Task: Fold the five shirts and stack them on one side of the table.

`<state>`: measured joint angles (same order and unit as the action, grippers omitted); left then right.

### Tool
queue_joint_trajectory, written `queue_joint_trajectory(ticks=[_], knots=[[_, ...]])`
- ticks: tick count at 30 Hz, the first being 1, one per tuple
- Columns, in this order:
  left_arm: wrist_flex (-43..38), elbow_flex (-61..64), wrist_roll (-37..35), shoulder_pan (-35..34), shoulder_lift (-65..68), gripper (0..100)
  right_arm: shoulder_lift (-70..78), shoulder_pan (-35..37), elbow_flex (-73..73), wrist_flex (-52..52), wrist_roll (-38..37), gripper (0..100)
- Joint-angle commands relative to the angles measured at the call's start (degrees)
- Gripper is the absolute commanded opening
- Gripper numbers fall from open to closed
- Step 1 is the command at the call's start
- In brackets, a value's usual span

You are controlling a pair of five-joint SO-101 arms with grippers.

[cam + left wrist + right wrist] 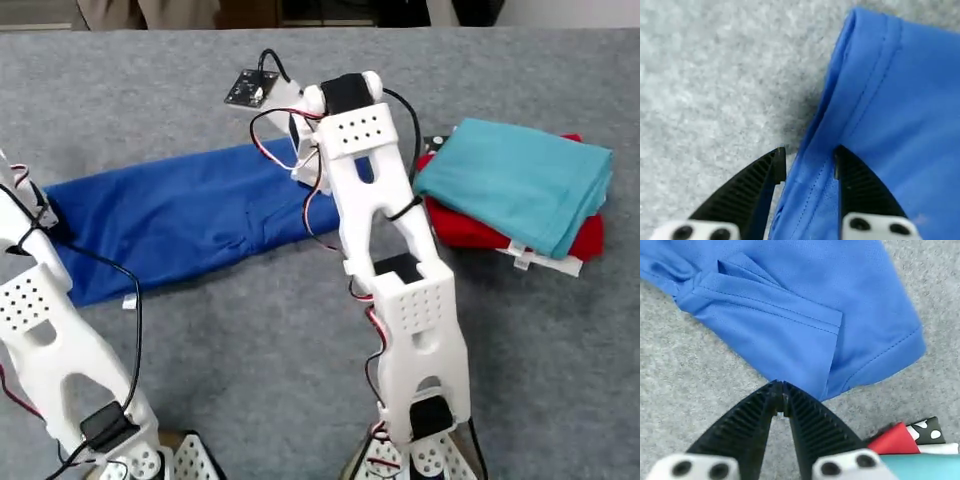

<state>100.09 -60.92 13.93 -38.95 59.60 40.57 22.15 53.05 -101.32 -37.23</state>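
I'm mid-fold on the blue shirt [190, 215], a long strip across the counter's [250, 340] left and middle: left gripper [810, 152] released astride its left hem, right gripper [782, 390] clenched empty beside its right end, so next I'd pinch that hem and fold it over rightward.

Left gripper [810, 156] pointing down, fingers [762, 172] parted partway, right gripper [780, 388] pointing down, fingers pressed together at tips

Grey felt-covered table [250, 340] spreading under and all round the right pincer [783, 387], past the table's edge far beyond it a dark gap [320, 8] and a pale surface [570, 10], light soft and even.
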Motion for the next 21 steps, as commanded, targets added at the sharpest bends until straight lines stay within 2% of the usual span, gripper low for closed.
queue_joint_trajectory(ticks=[1, 5, 9, 17, 21], knots=[[0.6, -2.5, -0.2, -0.6, 1.0, 17, -3.6, -0.5, -0.1, -1.1, -0.6, 0.2], [0.6, -2.5, 0.2, -0.4, 4.8, 15, -3.6, -0.6, -0.1, -1.1, -0.5, 0.2], [0.6, -2.5, 1.7, -0.4, 5.9, 1, -3.6, -0.7, 0.1, -1.1, -0.6, 0.2], [0.6, -2.9, 2.9, 0.0, 5.7, 2, -3.6, -0.7, 1.5, -1.0, -0.4, 0.2], [0.7, -8.6, 2.4, 0.4, 5.6, 2, -3.6, -0.8, 7.0, -1.0, 0.1, 0.2]])
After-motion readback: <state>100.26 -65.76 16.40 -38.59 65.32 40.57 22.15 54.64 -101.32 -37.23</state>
